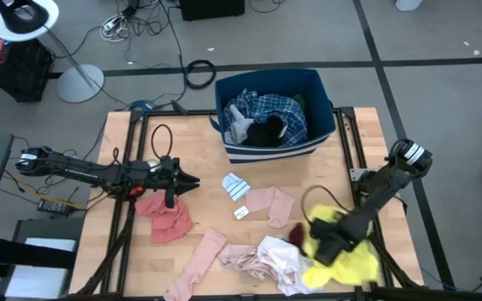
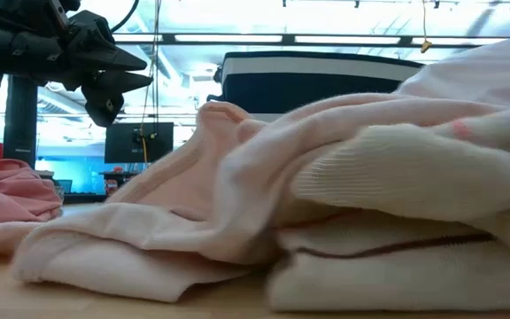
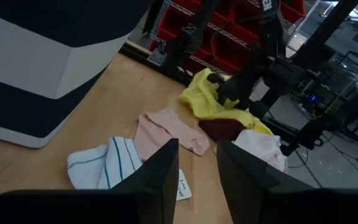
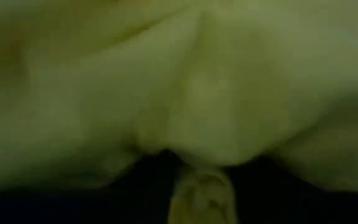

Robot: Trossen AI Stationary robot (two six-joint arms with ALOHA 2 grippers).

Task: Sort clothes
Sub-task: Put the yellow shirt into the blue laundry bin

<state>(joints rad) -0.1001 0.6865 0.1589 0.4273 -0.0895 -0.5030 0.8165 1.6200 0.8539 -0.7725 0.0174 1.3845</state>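
The right gripper, at 5 o'clock on the bench, has its jaws closing on the yellow cloth; I think lifting it toward the bin at 12 comes next, while the left gripper waits at 9, jaws a little apart and empty.

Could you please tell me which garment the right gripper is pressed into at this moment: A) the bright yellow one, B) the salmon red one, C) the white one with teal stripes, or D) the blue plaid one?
A: in the high view the right gripper sits on the bright yellow garment at the table's near right, and yellow cloth fills its wrist view.
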